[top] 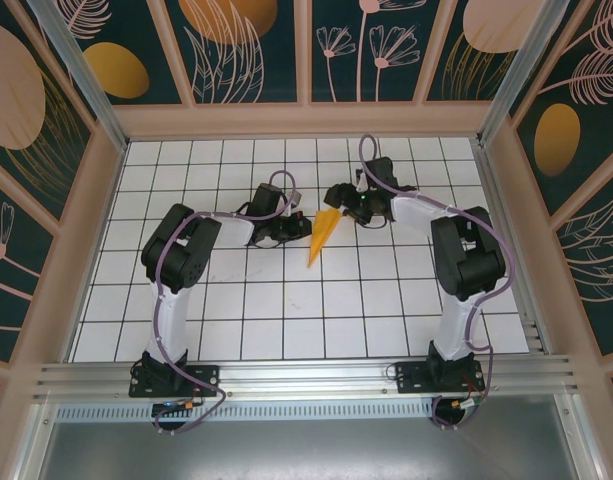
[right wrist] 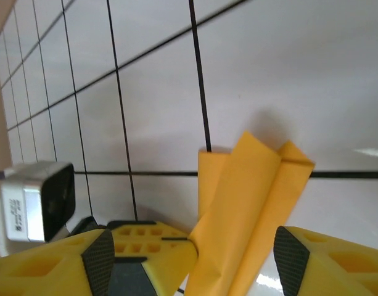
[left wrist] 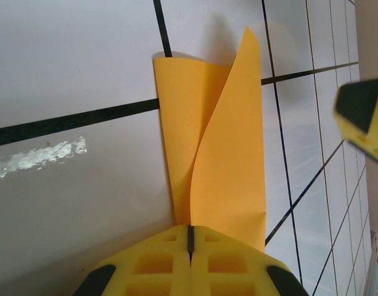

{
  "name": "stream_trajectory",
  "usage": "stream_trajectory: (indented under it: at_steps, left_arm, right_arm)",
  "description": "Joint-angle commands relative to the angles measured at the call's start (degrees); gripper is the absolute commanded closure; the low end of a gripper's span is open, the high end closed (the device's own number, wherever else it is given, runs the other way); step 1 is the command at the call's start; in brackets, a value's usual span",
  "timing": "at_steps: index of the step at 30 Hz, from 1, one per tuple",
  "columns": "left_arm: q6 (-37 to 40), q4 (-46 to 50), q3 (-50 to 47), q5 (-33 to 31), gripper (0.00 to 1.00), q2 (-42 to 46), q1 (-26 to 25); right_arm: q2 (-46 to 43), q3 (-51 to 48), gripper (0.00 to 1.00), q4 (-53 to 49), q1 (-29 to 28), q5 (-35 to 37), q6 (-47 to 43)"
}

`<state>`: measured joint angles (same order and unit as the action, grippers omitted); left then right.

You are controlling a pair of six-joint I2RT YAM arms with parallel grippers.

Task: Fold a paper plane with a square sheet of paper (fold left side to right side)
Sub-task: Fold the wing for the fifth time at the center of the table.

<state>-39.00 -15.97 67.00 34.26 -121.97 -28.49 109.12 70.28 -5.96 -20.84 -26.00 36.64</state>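
Note:
The square sheet of paper is folded into a narrow orange-yellow paper plane [top: 323, 236] lying near the middle of the table, its point toward the arms. My left gripper [top: 303, 229] is shut on the plane's wide end; in the left wrist view the yellow fingers [left wrist: 225, 259] meet and the paper plane [left wrist: 229, 160] rises out from between them, one flap curling up. My right gripper [top: 338, 208] is open near that same end. In the right wrist view the paper plane [right wrist: 250, 209] is beyond its two black pads [right wrist: 100, 262], apart from both.
The white grid table [top: 286, 310] has wooden walls [top: 306, 120] on three sides with painted leaves and orange ovals. A right fingertip [left wrist: 364, 117] shows close beside the paper. The left arm's fingers [right wrist: 158, 246] and silver camera block [right wrist: 37, 200] sit next to the right gripper.

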Motion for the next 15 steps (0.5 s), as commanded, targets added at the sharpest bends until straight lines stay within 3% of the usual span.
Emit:
stream_trajectory:
  at_steps: [1, 15]
  left_arm:
    - [0.7, -0.4, -0.9, 0.8, 1.0, -2.0, -0.5]
    - [1.8, 1.2, 0.8, 1.0, 1.0, -1.6, -1.6]
  right_arm:
    - [1.5, -0.6, 0.26, 1.0, -0.9, -1.8, 1.0]
    - [7.4, 3.4, 0.21, 1.1, -1.1, -2.0, 0.5]
